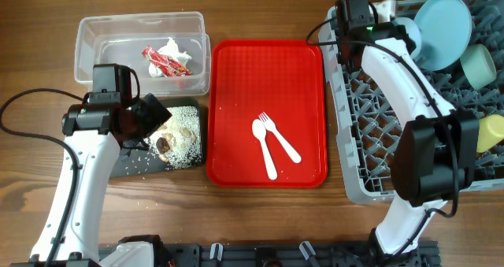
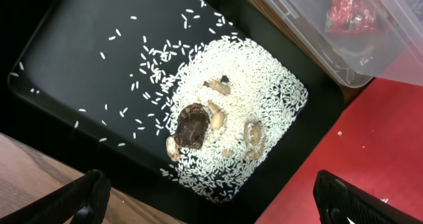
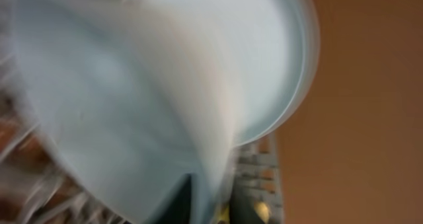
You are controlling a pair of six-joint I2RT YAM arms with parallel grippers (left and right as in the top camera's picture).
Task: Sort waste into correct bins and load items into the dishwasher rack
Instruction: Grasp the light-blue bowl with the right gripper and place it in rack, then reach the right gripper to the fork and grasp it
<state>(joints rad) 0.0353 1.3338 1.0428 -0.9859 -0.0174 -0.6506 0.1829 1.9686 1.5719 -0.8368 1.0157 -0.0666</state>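
My left gripper (image 1: 150,117) (image 2: 218,207) is open and empty, hovering over the black tray (image 1: 126,163) (image 2: 73,59), which holds brownish food scraps (image 2: 192,126) in white rice (image 1: 186,133). The clear tub (image 1: 94,38) (image 2: 310,26) holds the red wrapper (image 1: 165,61) (image 2: 347,9) and white tissue (image 1: 170,48). A white fork (image 1: 282,141) and spoon (image 1: 260,131) lie on the red tray. My right gripper (image 1: 394,29) (image 3: 211,204) is at the dishwasher rack's (image 1: 370,141) far left corner, opening at the pale blue bowl (image 1: 409,37) (image 3: 132,92). The right wrist view is blurred.
The rack also holds the pale blue plate (image 1: 442,19) on edge, the mint green bowl (image 1: 478,64) and the yellow cup (image 1: 490,131). The flat red serving tray (image 1: 236,101) (image 2: 377,151) lies between the black tray and the rack.
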